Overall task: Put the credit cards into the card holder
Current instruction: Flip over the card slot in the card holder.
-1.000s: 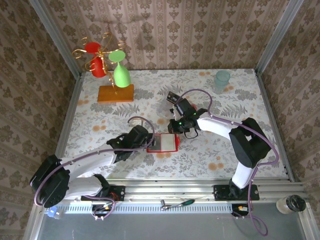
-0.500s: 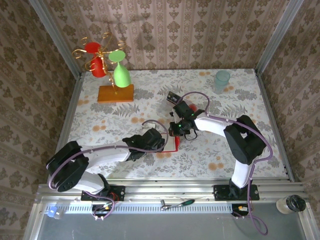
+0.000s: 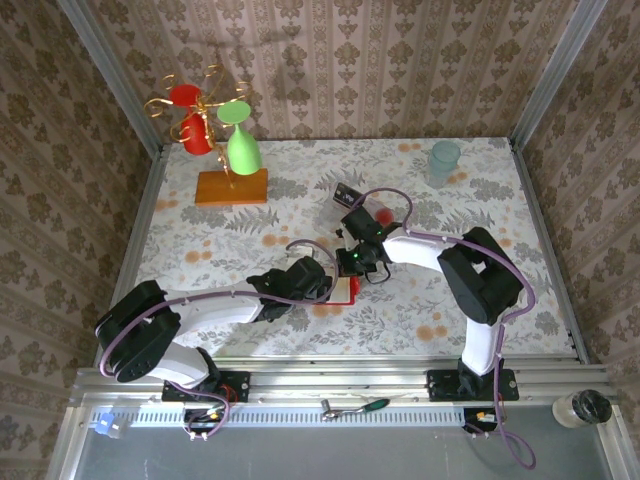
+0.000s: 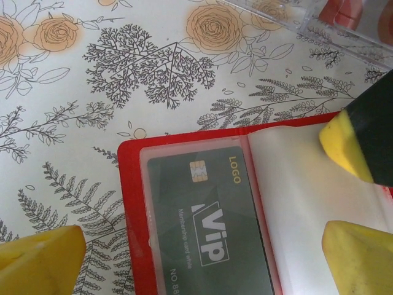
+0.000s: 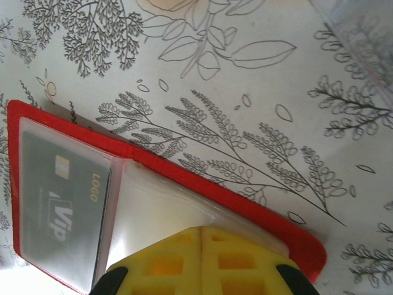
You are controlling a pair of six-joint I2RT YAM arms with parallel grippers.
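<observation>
**Holder open mid-table, both grippers on it**

Floral table [image 3: 480,300]. Left arm [image 3: 200,310] and right arm [image 3: 470,270] both reach in and meet near the middle. Left gripper [image 4: 199,257]: jaws spread wide, straddling the holder, one pad out over bare cloth, gripping nothing. Right gripper [image 5: 201,258]: pinched closed, tips down on the holder's pale right pocket; can't tell if anything is between the pads. Holder [image 4: 132,203] lies flat and unfolded, near-centre of the table, just near of the clear tray [image 4: 288,15]. Black card [image 4: 206,221] sits in its left pocket, printed side up.
</observation>
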